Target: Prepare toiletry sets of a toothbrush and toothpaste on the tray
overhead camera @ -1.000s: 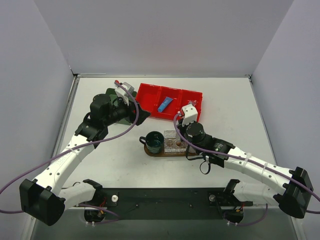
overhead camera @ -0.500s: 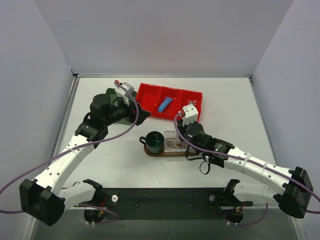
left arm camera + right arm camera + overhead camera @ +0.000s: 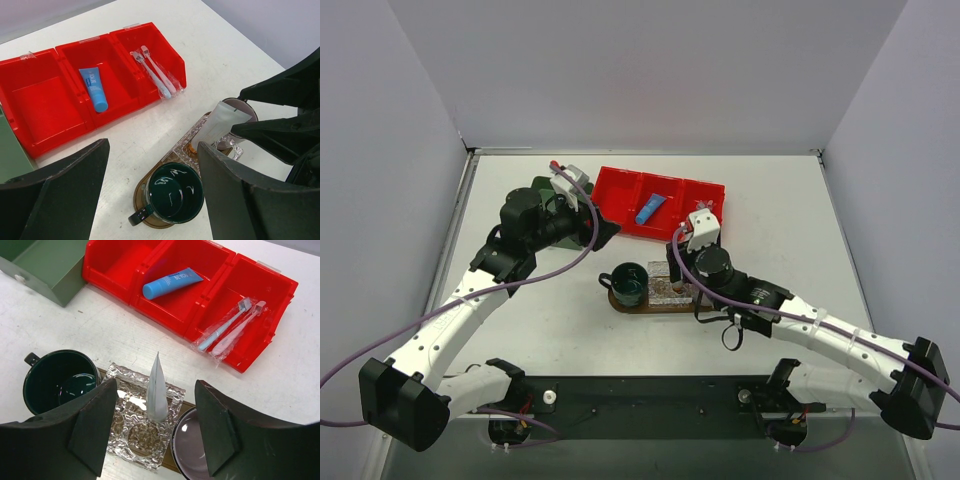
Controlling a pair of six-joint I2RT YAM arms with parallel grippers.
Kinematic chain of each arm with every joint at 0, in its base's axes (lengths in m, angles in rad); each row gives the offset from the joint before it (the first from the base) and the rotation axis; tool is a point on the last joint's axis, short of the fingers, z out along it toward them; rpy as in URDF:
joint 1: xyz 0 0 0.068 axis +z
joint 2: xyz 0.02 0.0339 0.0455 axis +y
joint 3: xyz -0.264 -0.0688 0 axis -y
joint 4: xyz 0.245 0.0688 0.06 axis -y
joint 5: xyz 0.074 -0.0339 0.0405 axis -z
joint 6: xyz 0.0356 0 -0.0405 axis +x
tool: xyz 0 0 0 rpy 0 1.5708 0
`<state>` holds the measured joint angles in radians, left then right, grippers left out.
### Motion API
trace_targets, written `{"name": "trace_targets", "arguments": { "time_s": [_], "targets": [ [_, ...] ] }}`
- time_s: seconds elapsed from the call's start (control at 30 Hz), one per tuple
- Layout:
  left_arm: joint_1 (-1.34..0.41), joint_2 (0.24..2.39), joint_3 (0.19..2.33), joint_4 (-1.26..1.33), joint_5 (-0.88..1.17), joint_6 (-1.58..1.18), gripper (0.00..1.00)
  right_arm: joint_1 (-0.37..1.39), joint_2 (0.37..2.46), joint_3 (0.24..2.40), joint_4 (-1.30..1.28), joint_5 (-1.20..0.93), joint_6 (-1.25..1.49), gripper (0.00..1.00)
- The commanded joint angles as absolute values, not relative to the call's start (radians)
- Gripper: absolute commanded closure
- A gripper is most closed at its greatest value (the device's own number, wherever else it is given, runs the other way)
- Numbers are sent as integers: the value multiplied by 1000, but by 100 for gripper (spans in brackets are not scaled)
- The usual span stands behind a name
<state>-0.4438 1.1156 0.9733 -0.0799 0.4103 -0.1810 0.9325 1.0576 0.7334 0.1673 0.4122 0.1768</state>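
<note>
My right pincer (image 3: 154, 387) is released and spread wide. The white toothpaste tube (image 3: 156, 400) stands upright in the gap, touching neither side, its foot seemingly in the clear ribbed dish (image 3: 131, 437) on the tray (image 3: 650, 307). The dark green mug (image 3: 60, 380) sits just left of the pincer, the pink mug (image 3: 192, 452) under its right side. The tube looks tippy: if I pull away crooked, I could clip it and topple it. My left pincer (image 3: 152, 147) gapes empty, the toothbrushes (image 3: 152, 72) ahead of it in the red bin (image 3: 102, 127)
</note>
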Motion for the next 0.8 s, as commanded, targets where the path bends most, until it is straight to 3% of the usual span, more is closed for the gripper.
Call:
{"name": "trace_targets", "arguments": {
  "time_s": [0.0,0.17,0.27,0.43,0.77],
  "targets": [
    [-460,1097,991,-69,387,-118,18,940,1003,796,141,434,207,39],
    [-560,1126,1000,-84,250,-29,20,922,945,880,37,402,248,32],
    [-597,1219,1073,-136,201,-5,22,873,901,913,-43,347,304,33],
    [-609,1461,1331,-261,123,-5,27,711,789,923,-161,154,416,39],
    [-653,2005,1967,-718,-55,116,44,689,629,939,-371,161,452,45]
  ]
}}
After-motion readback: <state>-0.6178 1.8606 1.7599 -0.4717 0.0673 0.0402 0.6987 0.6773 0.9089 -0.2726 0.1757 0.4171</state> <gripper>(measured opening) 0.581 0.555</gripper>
